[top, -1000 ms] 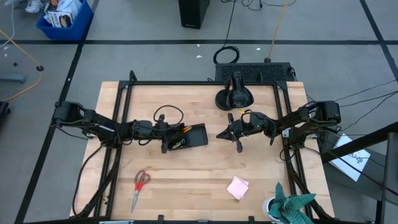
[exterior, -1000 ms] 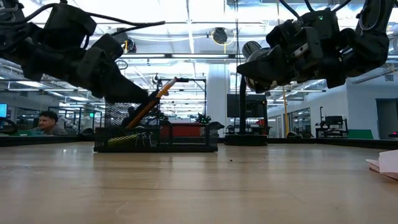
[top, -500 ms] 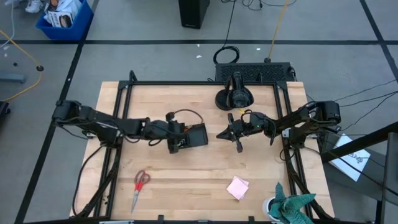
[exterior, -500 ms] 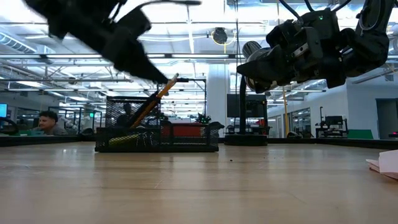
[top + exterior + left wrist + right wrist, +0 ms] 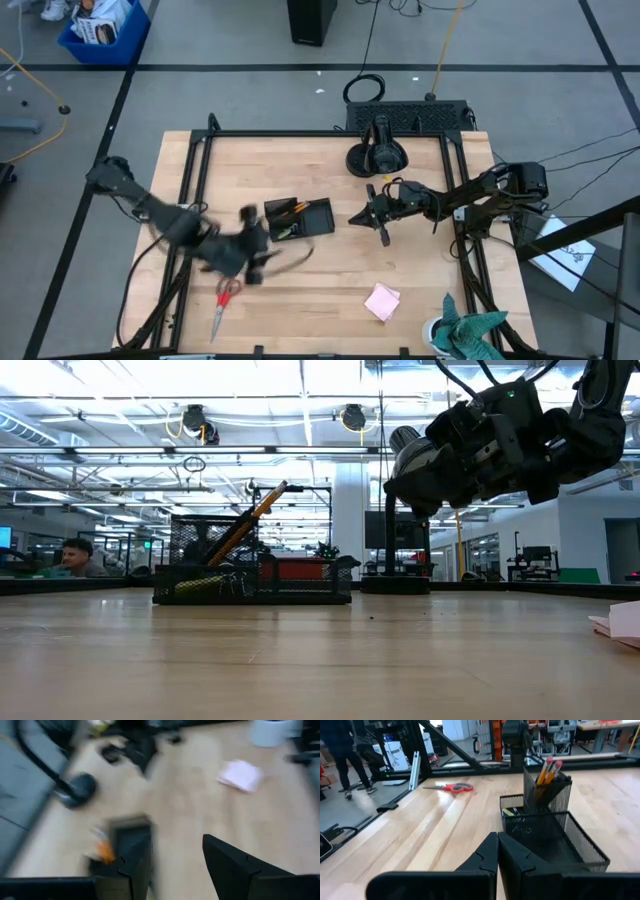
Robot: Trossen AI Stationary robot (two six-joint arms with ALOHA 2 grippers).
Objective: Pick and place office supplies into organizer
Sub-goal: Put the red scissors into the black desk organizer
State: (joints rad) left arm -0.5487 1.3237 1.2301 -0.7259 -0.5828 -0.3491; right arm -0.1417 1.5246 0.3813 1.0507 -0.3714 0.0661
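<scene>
The left hand [image 5: 250, 262], fingers spread and empty, has swung away from the organizer [image 5: 300, 218] toward the scissors [image 5: 226, 294]. The right hand [image 5: 380, 222] stays clenched above the bench [image 5: 420, 290].

Two dark arms over table, seen from above. Left arm reaches in from left edge, bent at elbow, forearm angled toward near side of table; picture of it smeared. Left gripper [image 5: 250, 262] at near-left part of table, its fingers [image 5: 235, 865] spread apart with clear gap, nothing between them. Right arm reaches in from right edge, forearm roughly level, raised above table. Right gripper [image 5: 379, 228] near table centre, fingers [image 5: 487, 855] pressed together, holding nothing.
</scene>
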